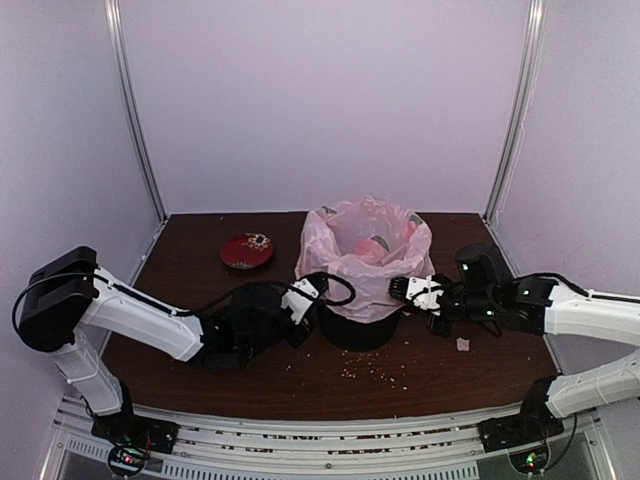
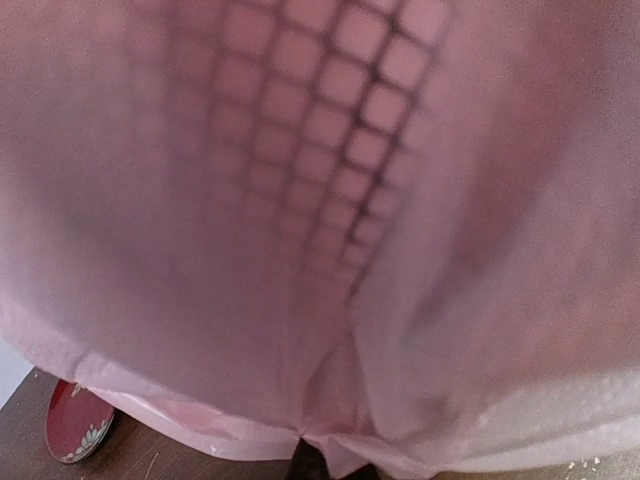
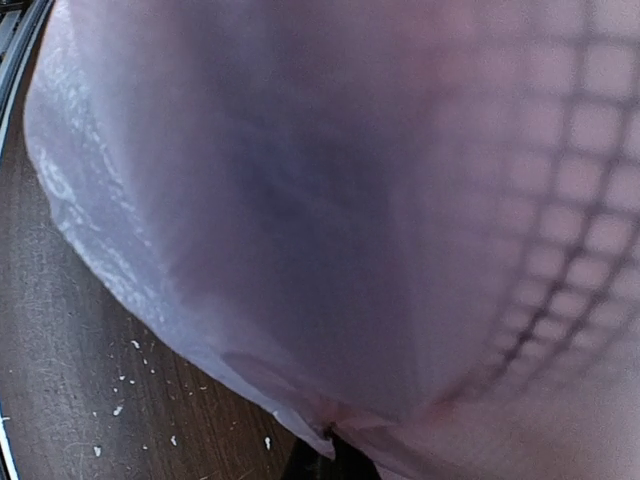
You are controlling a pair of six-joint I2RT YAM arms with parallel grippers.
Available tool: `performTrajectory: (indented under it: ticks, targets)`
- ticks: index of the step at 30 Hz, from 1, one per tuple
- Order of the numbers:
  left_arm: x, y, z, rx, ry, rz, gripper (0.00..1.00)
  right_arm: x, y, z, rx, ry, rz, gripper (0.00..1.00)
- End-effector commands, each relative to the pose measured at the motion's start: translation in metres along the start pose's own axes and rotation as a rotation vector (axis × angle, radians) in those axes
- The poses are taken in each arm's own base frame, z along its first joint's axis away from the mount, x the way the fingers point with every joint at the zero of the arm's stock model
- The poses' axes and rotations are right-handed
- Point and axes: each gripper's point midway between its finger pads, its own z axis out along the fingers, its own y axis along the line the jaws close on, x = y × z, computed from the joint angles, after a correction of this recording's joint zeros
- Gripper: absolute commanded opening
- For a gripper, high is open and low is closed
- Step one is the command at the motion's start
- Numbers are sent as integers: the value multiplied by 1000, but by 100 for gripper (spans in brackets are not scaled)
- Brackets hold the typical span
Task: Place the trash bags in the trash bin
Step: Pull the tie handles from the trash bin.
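Count: one red plate (image 1: 247, 250), one trash bag (image 1: 365, 245), one trash bin (image 1: 358, 330). Bag sits in the bin, its hem draped outside over the rim. Dark wood table (image 1: 190, 260), scattered crumbs (image 1: 375, 375); pale walls (image 1: 320, 100). Left gripper (image 1: 318, 290) reaches in low, pinched tight on the bag's hem at the bin's left side — right gripper (image 1: 402, 290) likewise, on the opposite side.

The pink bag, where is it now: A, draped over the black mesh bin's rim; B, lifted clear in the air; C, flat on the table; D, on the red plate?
A: the pink bag covers the rim of the bin and hangs down its mesh sides.
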Motion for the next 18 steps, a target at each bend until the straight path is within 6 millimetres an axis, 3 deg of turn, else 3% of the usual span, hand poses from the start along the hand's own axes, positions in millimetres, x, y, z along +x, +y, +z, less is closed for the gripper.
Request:
performTrajectory:
  ticks: [1,10,14,16,18]
  targets:
    - [-13,-17,7,87,-52,-29,0,10,-7,4,18,36,38,0]
    - [-7,-8,-18,84,-90,-42,0,26,-17,-7,68,58,55,0]
    - [-26,2,-37,86,-140,-41,0,8,-15,-27,19,-8,56,0]
    - [-36,7,-47,80,-161,-37,10,-5,-16,-42,13,-53,42,7]
    - [-46,11,-57,78,-181,-31,22,-16,-14,-56,-9,-78,31,25]
